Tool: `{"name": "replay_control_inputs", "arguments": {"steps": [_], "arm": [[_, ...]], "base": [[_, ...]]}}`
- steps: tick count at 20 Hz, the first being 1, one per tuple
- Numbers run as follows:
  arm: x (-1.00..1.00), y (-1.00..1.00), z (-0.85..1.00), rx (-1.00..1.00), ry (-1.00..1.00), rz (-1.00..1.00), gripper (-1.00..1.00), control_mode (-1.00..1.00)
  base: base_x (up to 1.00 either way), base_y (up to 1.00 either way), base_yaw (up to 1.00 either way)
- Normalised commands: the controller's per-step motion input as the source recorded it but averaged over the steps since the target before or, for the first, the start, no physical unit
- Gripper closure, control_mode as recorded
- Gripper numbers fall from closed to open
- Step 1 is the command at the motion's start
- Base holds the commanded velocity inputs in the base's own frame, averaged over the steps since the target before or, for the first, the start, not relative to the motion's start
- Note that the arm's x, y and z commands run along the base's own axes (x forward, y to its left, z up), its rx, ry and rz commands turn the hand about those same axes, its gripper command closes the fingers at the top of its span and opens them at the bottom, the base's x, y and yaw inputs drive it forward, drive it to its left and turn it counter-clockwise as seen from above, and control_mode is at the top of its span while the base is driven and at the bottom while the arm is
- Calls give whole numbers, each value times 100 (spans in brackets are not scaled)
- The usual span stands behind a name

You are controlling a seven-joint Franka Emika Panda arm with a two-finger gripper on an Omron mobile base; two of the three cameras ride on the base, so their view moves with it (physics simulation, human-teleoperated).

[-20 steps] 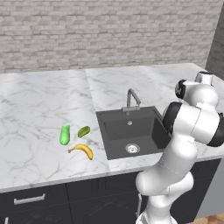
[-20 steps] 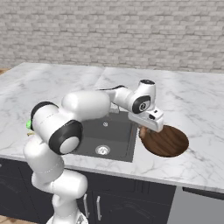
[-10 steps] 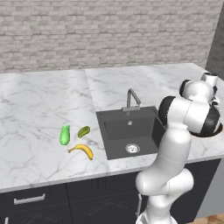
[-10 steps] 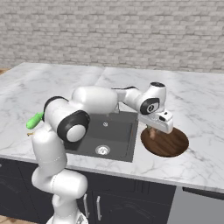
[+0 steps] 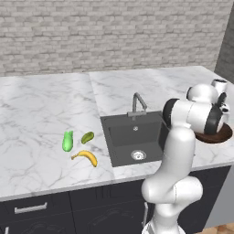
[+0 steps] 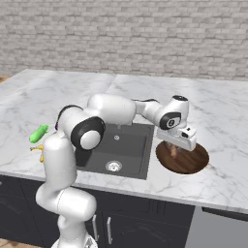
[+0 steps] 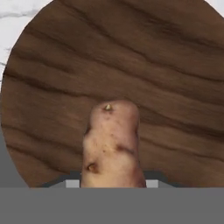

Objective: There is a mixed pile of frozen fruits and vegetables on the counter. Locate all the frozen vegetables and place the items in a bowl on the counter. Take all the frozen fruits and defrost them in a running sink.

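Swinging further right since a second ago, hand (image 6: 173, 151) now hanging over the bowl (image 6: 193, 162) near the right end of the bench (image 5: 41, 114), just right of the sink (image 5: 132, 142). Pinching the brown potato (image 7: 112, 146) between the fingers, potato pointing down at the bowl's wooden floor, touching or not, cannot tell. Lying on the bench left of the sink, well apart from the bowl: light-green piece (image 5: 67, 140), olive oval (image 5: 87, 136) just beside it, banana (image 5: 86, 157) nearer the front edge.
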Motion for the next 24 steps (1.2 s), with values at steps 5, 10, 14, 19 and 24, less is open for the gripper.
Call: {"name": "replay_control_inputs", "arguments": {"steps": [5, 10, 14, 19, 24], "arm": [[12, -1, -36, -2, 1, 3, 100, -100], [11, -17, -39, 0, 2, 2, 100, -100], [8, -14, -31, 0, 1, 2, 100, -100], [10, 0, -11, 0, 0, 2, 100, -100], [7, 0, -6, 1, 0, 2, -100, -100]], "base": [[0, 0, 0], [0, 0, 0], [0, 0, 0], [0, 0, 0], [0, 0, 0]]}}
